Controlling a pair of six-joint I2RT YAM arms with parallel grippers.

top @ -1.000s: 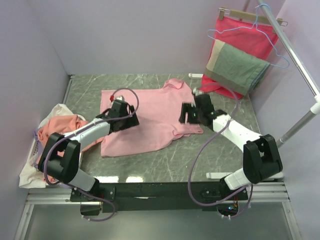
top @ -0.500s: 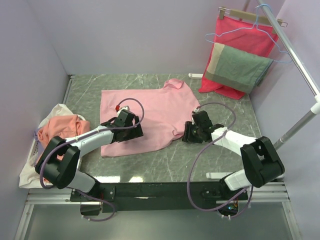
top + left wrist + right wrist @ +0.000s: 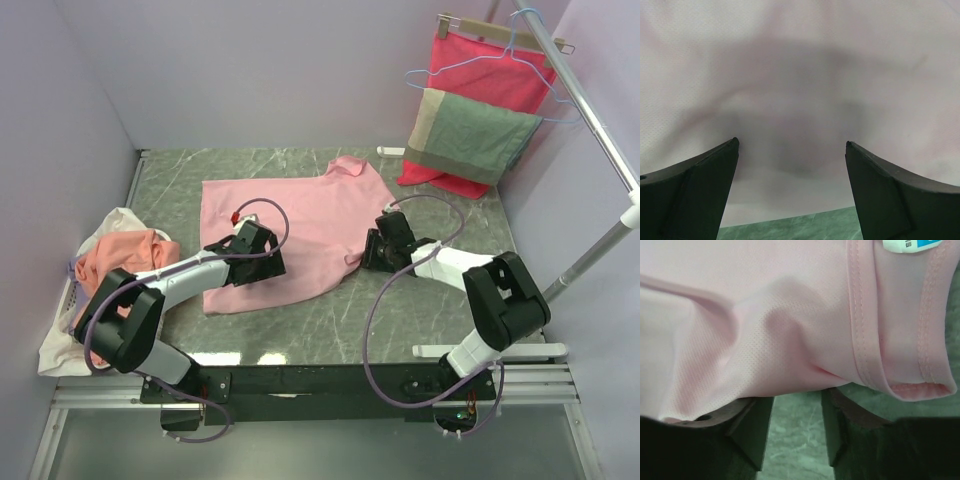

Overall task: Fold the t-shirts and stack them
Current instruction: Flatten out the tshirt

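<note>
While the light pink t-shirt lay spread on the green marble table, the left gripper hung low over its near-left part, fingers wide apart with nothing between them. The right gripper sat at the shirt's right edge beside the collar, cloth bunched over its half-closed fingertips; whether they pinched it could not be told. A salmon-orange t-shirt lay crumpled at the table's left edge.

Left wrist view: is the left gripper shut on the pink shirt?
No, the left gripper is wide open, its fingers well apart over the flat pink shirt.
</note>
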